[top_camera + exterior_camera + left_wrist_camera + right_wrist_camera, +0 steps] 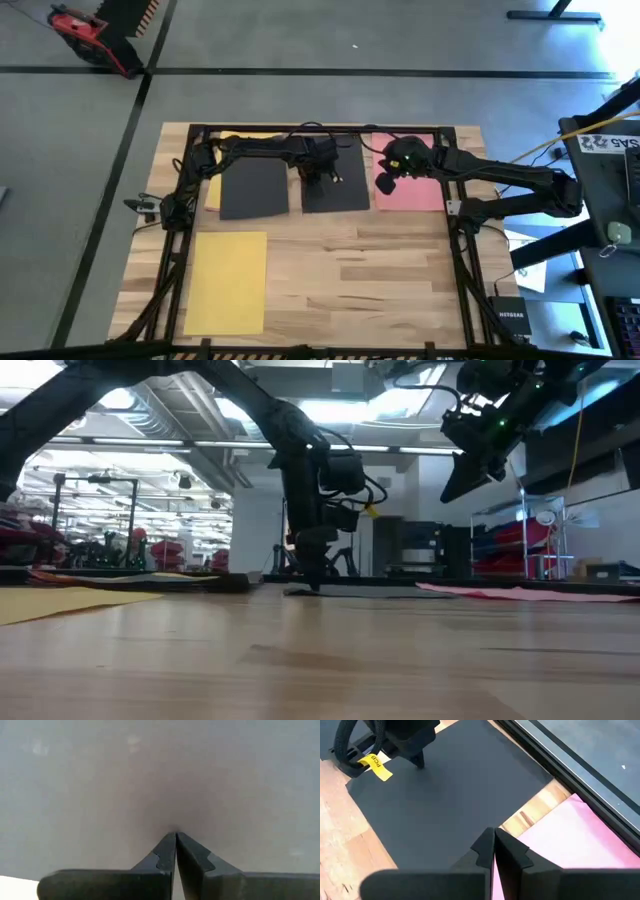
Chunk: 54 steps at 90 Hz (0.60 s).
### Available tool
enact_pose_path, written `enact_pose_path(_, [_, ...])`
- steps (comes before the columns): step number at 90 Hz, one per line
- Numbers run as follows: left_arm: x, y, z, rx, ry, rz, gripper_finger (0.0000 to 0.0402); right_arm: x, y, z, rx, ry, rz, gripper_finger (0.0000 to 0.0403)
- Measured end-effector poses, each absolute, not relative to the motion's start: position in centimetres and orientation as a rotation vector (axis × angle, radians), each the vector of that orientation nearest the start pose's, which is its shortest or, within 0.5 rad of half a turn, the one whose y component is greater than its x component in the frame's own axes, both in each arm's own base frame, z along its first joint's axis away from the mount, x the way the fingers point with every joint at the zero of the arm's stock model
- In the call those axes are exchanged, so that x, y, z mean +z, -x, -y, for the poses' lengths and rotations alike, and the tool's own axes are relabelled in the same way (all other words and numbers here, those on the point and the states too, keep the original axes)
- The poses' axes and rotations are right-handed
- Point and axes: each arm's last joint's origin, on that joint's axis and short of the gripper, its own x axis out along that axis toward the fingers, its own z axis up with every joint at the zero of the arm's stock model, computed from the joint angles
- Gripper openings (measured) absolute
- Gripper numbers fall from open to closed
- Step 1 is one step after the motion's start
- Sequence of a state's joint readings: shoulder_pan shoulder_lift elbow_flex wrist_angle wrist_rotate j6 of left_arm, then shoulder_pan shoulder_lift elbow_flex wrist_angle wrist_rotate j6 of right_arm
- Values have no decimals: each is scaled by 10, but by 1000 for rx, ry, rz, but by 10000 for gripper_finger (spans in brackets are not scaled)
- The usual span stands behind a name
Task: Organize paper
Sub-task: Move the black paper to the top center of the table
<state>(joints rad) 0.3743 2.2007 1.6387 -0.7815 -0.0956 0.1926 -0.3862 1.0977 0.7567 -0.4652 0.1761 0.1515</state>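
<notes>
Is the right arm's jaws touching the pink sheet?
No: in the low view the right gripper hangs well above the pink sheet.

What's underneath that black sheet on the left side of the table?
A yellow sheet lies under the left black sheet; only its edge shows along the black sheet's left side. How far it extends beneath is covered.

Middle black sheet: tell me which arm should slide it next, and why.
Left. The left end effector is shut with its tips pressed down on the middle black sheet. The right end effector, also shut, hangs raised above the pink sheet, touching nothing.
</notes>
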Motion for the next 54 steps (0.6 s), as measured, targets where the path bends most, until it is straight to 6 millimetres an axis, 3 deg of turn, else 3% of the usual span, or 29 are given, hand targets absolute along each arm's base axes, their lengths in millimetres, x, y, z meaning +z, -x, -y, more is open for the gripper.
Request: enact_pose_path(54, [147, -408, -160, 218, -75, -1395, 0, 244, -199, 87, -592, -225, -771, 0])
